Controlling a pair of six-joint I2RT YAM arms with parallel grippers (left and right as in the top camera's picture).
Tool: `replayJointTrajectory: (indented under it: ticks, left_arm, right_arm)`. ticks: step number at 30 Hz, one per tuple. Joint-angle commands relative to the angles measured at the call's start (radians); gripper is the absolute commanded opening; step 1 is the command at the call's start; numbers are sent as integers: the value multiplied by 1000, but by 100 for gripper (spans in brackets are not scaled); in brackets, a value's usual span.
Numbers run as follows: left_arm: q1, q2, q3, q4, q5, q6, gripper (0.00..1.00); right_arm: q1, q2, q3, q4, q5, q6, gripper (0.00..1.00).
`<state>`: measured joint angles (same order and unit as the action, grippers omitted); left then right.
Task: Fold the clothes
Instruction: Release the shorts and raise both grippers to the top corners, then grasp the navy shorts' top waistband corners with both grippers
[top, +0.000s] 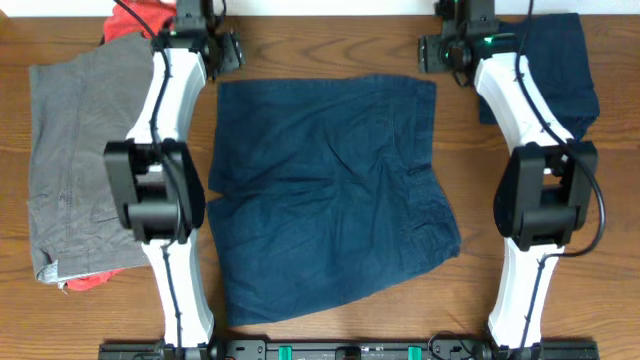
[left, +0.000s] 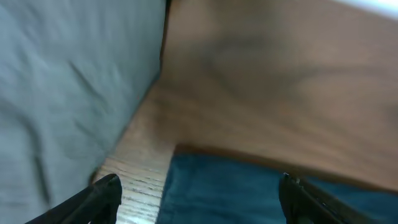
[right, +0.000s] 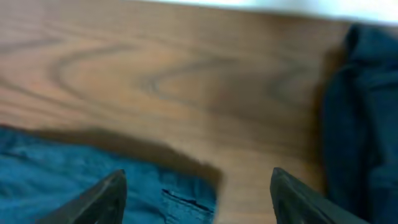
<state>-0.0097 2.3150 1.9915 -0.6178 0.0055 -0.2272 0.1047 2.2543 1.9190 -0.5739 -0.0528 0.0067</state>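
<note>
Dark navy-blue shorts (top: 330, 190) lie spread flat in the middle of the table. My left gripper (top: 225, 50) is open and empty above the shorts' far left corner (left: 249, 193); in the left wrist view its fingers (left: 199, 193) straddle that corner and bare wood. My right gripper (top: 432, 52) is open and empty above the far right corner (right: 124, 186); its fingers (right: 196, 193) straddle the corner with a pocket slit. Grey shorts (top: 70, 160) lie at the left, also in the left wrist view (left: 68, 81). A red-orange garment (top: 135, 20) shows under them.
A second dark navy garment (top: 555, 65) lies folded at the far right, also at the right edge of the right wrist view (right: 364, 118). More red-orange cloth (top: 95, 278) sticks out below the grey shorts. The table's far edge runs just behind both grippers.
</note>
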Motion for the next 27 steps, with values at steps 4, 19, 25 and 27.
replayJointTrajectory:
  ticks: [4,19,25,27]
  left_arm:
    - [18,70,10,17,70,87,85]
    - [17,115,9,17,92,183,86]
    - [17,117,9,16,93,182,86]
    - [17,121,9,16,93,182,85]
  right_arm:
    - [-9,37,21,-11,-19,-50,73]
    - [-13,89,16,-73,-19,-50,67]
    - [-13,89,16,-73,-24,-50,66]
    - [-13,89,16,-75,-27,-50,66]
